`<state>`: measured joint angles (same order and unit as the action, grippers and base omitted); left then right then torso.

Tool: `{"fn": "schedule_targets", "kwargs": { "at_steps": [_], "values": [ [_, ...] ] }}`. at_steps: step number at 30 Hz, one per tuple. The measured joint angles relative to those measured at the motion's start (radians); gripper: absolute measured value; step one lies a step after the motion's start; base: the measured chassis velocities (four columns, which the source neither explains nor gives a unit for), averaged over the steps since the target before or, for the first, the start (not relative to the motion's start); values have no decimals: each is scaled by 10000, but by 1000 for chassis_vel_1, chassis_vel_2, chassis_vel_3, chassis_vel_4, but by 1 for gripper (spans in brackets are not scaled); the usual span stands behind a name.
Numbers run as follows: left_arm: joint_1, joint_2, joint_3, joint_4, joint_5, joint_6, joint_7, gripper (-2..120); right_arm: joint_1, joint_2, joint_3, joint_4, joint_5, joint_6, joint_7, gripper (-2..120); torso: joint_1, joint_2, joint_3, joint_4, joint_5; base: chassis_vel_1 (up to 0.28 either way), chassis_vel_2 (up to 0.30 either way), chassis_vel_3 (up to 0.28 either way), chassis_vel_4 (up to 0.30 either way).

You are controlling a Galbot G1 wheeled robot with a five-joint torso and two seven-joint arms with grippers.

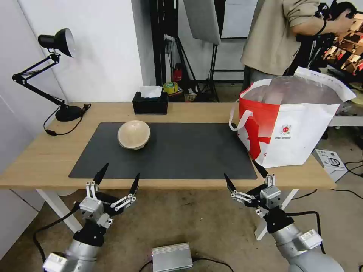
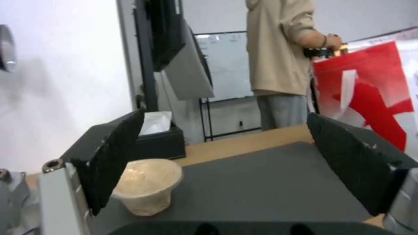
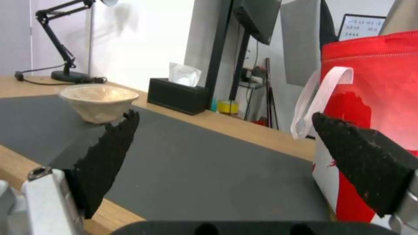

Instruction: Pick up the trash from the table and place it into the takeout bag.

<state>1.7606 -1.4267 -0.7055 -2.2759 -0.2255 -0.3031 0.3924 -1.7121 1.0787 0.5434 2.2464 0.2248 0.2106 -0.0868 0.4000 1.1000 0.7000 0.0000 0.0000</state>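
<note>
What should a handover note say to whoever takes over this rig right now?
Left gripper: open, empty, hanging in front of the table's near edge.
Right gripper: open, empty, also in front of the near edge, close to the bag.
Tan paper bowl: right side up on the dark grey mat on the long light-wood table, untouched.
Red-and-white takeout bag: upright at the table's right end, top open.
Left to do: pick up the bowl and put it in the bag.
</note>
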Motion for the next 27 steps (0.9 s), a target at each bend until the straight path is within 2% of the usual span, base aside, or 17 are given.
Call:
{"fn": "schedule_targets", "kwargs": {
  "at_steps": [4,5,9,10,13,19,27],
  "values": [
    [-530,894,116,224,-246,285,-200,100,1,0,1,0,0,0,4,100,1,0,0,0,-1,0,0,0,0],
    [-530,894,116,224,-246,285,-200,100,1,0,1,0,0,0,4,100,1,0,0,0,-1,0,0,0,0],
    [-1037,1911,213,546,-783,474,-408,100,1,-1,3,0,1,-1,9,100,0,0,0,0,-2,0,0,0,0],
    [-1037,1911,213,546,-783,474,-408,100,1,-1,3,0,1,-1,9,100,0,0,0,0,-2,0,0,0,0],
    [-1365,2557,261,837,-1049,504,-464,100,1,0,4,1,2,-2,12,100,1,0,0,0,-1,0,0,0,0],
    [-1877,3195,409,1221,-1382,720,-654,100,0,-1,4,4,4,-4,14,100,1,0,0,1,-2,0,0,0,0],
    [-3192,4283,850,1973,-1733,1174,-982,100,0,-1,4,6,7,-8,16,100,1,0,1,0,0,0,0,0,0]
  ]
}}
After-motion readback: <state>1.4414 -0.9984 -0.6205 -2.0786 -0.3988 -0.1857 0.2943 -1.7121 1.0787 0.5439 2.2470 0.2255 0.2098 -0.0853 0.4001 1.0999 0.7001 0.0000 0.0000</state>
